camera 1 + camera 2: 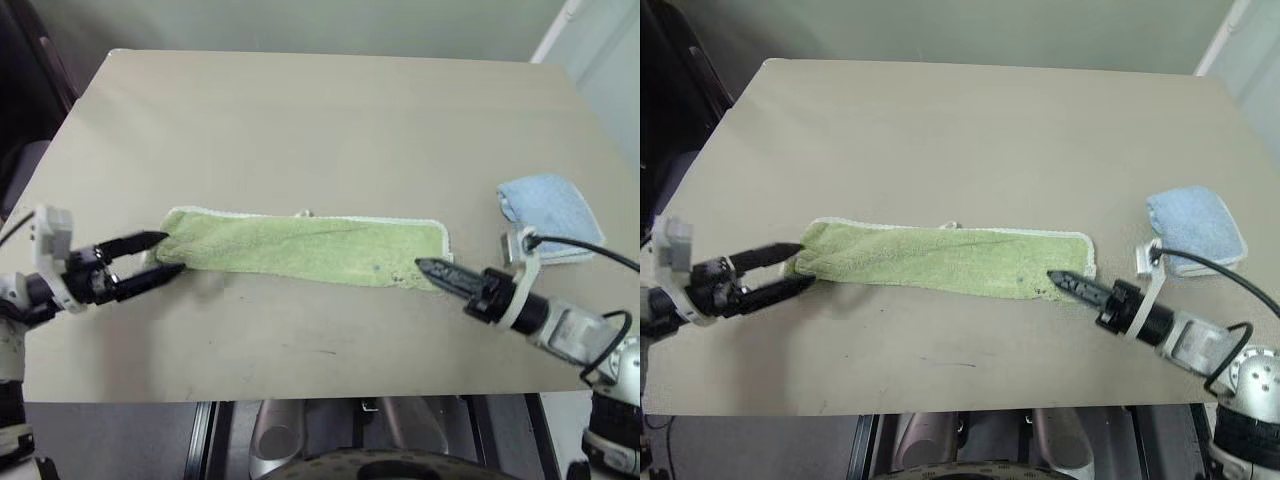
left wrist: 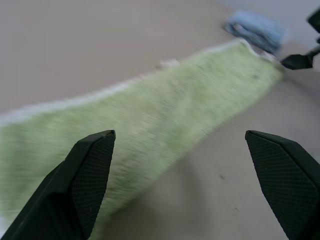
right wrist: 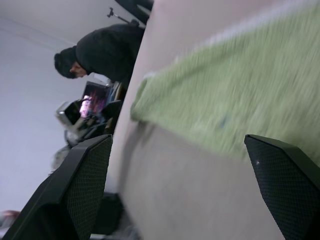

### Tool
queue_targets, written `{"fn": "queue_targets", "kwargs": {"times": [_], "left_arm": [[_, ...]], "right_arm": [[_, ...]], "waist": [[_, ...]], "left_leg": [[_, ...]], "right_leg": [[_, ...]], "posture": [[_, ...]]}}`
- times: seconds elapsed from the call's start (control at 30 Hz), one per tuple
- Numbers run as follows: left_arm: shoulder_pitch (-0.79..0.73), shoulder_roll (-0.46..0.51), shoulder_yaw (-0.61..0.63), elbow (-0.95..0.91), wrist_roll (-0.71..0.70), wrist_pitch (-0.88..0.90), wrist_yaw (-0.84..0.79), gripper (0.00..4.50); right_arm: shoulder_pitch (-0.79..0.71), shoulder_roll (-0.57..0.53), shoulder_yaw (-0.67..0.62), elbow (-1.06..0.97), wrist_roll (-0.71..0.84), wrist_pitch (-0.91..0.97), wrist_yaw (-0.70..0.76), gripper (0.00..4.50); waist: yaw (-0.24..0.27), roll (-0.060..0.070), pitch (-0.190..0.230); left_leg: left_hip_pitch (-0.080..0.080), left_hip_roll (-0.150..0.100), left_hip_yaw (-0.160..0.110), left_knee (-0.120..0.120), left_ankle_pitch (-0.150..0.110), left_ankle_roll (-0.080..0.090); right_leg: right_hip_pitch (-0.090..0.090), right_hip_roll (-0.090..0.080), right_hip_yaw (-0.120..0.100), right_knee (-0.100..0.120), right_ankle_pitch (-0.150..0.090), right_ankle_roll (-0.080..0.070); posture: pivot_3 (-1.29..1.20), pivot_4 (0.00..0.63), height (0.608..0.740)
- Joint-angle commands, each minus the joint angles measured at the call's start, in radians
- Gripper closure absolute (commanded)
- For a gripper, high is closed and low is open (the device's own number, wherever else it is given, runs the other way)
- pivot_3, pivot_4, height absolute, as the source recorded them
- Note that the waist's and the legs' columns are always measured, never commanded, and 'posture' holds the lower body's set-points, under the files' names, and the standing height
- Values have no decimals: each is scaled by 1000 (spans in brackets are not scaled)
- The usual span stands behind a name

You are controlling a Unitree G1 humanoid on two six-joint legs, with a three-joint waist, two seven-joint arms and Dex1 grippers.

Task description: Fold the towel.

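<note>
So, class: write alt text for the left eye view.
A light green towel, folded into a long strip, lies on a tan table. The open left gripper and right gripper sit at its ends; a blue towel lies right.

Bare table lies beyond the towel (a blue cloth crowds its right end).

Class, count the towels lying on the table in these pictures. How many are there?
2. The light green towel lies folded into a long strip across the table's middle; the smaller light blue towel sits near the table's right edge. Nothing seems hidden.
</note>
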Motion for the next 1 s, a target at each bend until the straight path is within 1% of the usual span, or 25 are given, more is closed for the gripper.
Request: {"fn": "queue_targets", "kwargs": {"times": [0.03,0.17,0.3,0.43,0.47,0.57,0.8,1.0], "left_arm": [[0,-11,-4,-27,3,-35,-8,0],[-6,-25,-28,-25,11,-51,-16,0],[-3,-55,-73,-12,53,-140,-40,0],[-19,-106,-76,-60,33,-165,-7,0],[-24,-113,-79,-69,33,-176,-9,0],[-31,-121,-85,-87,32,-186,-14,0],[-69,-113,-138,-206,10,-167,-34,0],[-117,-100,-166,-223,13,-145,-21,0]], "right_arm": [[76,-12,64,-72,116,-101,-36,34],[150,-24,104,-103,116,-175,-41,34],[150,41,141,-74,116,-277,-166,34],[134,80,134,-42,116,-327,-255,34],[135,78,131,-44,116,-326,-256,34],[138,72,124,-47,116,-321,-253,34],[190,26,94,-56,116,-300,-238,34],[223,5,73,-64,116,-315,-249,34]], "waist": [[0,0,0],[0,0,0],[0,0,-1],[0,-1,-1],[0,-1,-1],[1,-1,-1],[5,-1,-2],[6,-1,-2]], "left_leg": [[-1,0,-1,0,-5,-8],[-3,0,-2,1,-6,-9],[-3,0,-2,1,-5,-6],[-3,0,-2,1,-1,2],[-3,0,-2,1,0,5],[-3,0,-2,1,0,5],[-3,0,-1,1,-1,6],[-4,0,-1,1,-2,7]], "right_leg": [[0,0,0,-1,0,0],[-1,0,-1,-2,0,1],[-1,0,-1,-3,0,1],[-1,0,-1,-3,0,2],[-1,0,-1,-4,0,2],[0,0,-1,-4,-1,2],[1,0,-1,-6,-1,4],[2,0,-1,-9,-1,5]], "posture": [[0,150,697],[0,150,697],[0,150,697],[0,150,697],[0,150,697],[0,150,697],[0,150,697],[0,150,697]]}}
